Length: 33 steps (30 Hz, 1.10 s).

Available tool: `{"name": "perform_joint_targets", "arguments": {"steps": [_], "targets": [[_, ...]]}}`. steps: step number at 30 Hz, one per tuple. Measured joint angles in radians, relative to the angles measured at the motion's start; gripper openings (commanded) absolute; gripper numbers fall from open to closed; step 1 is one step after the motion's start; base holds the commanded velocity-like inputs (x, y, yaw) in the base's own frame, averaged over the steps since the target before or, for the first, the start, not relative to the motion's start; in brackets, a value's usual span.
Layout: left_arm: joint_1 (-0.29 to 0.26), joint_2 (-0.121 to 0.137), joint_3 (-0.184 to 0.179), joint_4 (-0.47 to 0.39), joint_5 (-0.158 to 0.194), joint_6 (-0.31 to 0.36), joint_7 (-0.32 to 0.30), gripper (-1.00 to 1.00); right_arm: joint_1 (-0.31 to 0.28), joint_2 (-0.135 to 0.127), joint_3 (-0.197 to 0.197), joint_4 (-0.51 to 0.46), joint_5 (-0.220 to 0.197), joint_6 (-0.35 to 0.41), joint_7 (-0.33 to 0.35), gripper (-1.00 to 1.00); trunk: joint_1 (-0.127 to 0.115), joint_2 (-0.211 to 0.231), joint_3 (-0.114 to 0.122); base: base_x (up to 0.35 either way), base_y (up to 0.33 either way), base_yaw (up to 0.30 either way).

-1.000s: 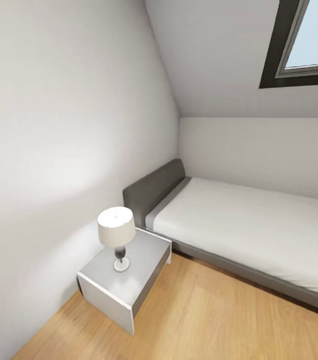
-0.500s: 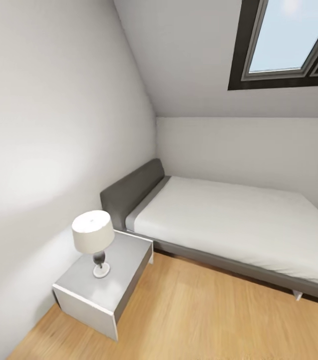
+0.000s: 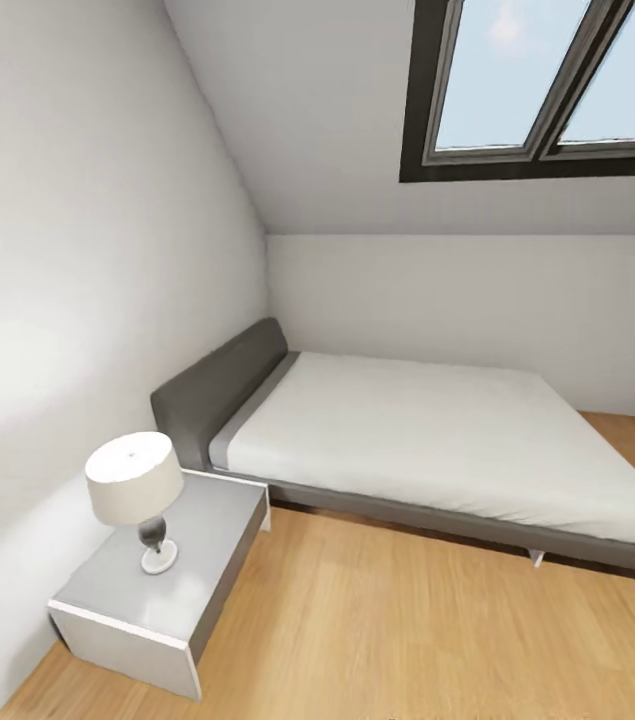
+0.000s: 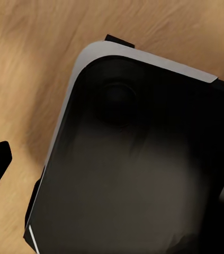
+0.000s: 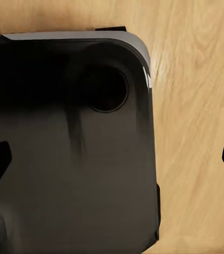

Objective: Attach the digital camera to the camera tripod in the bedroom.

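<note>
The head view has swung right across the bedroom, revealing more of the bed (image 3: 437, 440) and skylight (image 3: 547, 90); camera and tripod remain unfound, both grippers' fingers spread wide, empty.

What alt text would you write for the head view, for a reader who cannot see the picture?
A low grey-and-white bed stands in the corner of a white-walled bedroom with a light wood floor. Beside its grey headboard, a white-shaded table lamp stands on a grey nightstand. A dark-framed skylight is set in the sloped ceiling above.
</note>
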Motion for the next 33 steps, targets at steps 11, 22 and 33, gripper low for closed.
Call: {"name": "perform_joint_targets", "arguments": {"steps": [11,22,33], "targets": [[0.0,-0.001,-0.001,-0.001,0.001,0.0,0.0,1.0,0.0,0.0,0.006,0.0,0.006,0.001,0.004,1.0,0.0,0.0,0.0,0.0,0.0,-0.289],[0.0,-0.002,-0.001,-0.001,-0.001,0.0,0.0,1.0,0.0,0.0,0.01,0.0,0.008,-0.001,0.009,1.0,0.0,0.0,0.0,0.0,0.0,-0.291],[0.0,-0.002,-0.001,-0.001,0.001,-0.001,0.0,1.0,0.0,0.0,0.01,0.0,0.008,-0.001,0.009,1.0,0.0,0.0,0.0,0.0,0.0,-0.292]]}}
